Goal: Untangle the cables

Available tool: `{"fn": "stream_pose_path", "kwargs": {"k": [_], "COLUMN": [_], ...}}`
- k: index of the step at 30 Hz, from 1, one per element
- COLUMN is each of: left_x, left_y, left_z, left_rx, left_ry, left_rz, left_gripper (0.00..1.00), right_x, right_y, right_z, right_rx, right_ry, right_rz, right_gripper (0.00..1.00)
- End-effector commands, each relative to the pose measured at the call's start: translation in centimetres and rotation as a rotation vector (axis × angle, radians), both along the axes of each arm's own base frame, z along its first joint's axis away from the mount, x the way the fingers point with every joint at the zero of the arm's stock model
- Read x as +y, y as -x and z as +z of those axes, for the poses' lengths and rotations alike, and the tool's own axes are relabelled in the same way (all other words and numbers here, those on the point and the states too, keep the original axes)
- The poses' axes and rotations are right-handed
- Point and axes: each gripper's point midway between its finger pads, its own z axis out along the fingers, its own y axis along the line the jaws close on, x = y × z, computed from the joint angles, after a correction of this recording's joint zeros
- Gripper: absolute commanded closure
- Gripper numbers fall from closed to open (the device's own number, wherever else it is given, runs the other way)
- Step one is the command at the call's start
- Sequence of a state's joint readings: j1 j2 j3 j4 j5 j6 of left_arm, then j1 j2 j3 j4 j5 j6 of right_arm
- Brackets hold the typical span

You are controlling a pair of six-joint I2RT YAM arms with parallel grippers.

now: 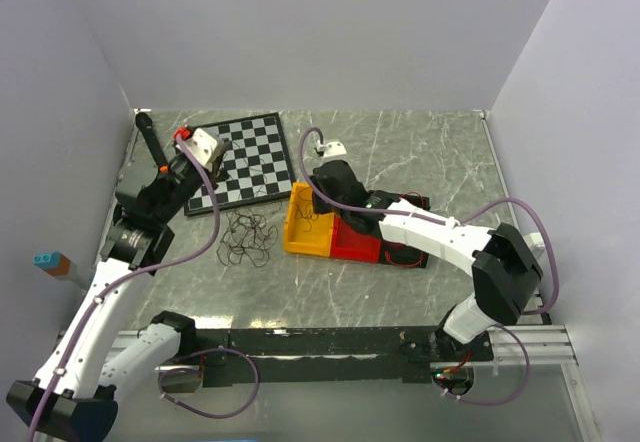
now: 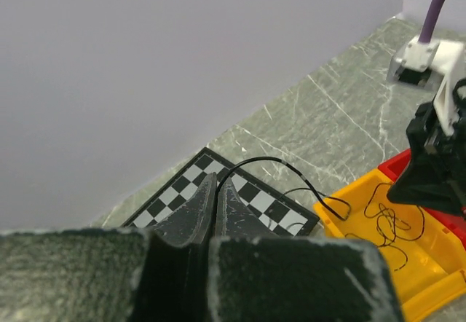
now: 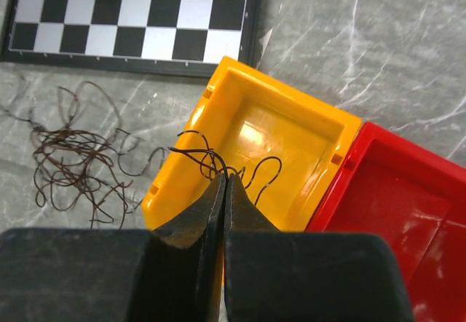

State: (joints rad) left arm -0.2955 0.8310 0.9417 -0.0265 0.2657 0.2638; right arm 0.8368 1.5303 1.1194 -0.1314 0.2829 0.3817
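Left end effector point(image 2: 217, 185), pinched closed, seems to hold one black strand point(image 2: 280, 160) arcing from its tips rightward to the yellow bin point(image 2: 437, 282); the right end effector point(image 3: 224, 180) is closed too, black loops point(image 3: 251, 173) at its tips, grip unclear. Most cables point(image 3: 69, 162) lie knotted on the bench point(image 3: 364, 45) to its left, so untangling looks barely begun.

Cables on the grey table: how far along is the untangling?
Done: one thin black wire is clear of the rest, curling into the yellow plastic bin. In hand: left gripper and right gripper are each shut on it. Left: the dark curly tangle of wires lies on the table beside the bin.
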Motion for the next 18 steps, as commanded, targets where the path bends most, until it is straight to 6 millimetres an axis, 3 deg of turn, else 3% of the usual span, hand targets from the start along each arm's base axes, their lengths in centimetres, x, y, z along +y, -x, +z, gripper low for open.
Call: {"fn": "stream_pose_path", "kwargs": {"k": [1,3,6,7,13,18], "left_x": [-0.5,-0.8,-1.5,-1.7,-2.3,-3.4], "left_y": [0.7,1.1,1.7,1.9,4.2,7.2], "left_z": [6.4,8.1,9.8,10.2,12.7,14.4], "left_rx": [-0.139,-0.159,-0.15,-0.144,-0.164,-0.2], "left_ry": [0.056,0.06,0.07,0.073,0.09,0.066], "left_rz": [-0.041,-0.065,-0.113,-0.128,-0.202,-0.325], "left_gripper": [0.99,0.99,0.99,0.99,0.99,0.99], "right_x": [0.6,0.7,0.5,0.4,1.0,2.4], "right_y": [-0.7,-0.7,-0.8,-0.8,1.1,3.9], "right_z": [0.0,-0.6,-0.4,0.5,6.1,8.3], "right_rx": [0.01,0.03,0.042,0.027,-0.116,-0.185], "right_ry": [-0.041,-0.038,-0.056,-0.076,-0.22,-0.317], "right_rz": [-0.015,-0.013,-0.009,-0.006,0.145,0.327], "right_gripper": [1.0,0.97,0.49,0.41,0.27,0.26]}}
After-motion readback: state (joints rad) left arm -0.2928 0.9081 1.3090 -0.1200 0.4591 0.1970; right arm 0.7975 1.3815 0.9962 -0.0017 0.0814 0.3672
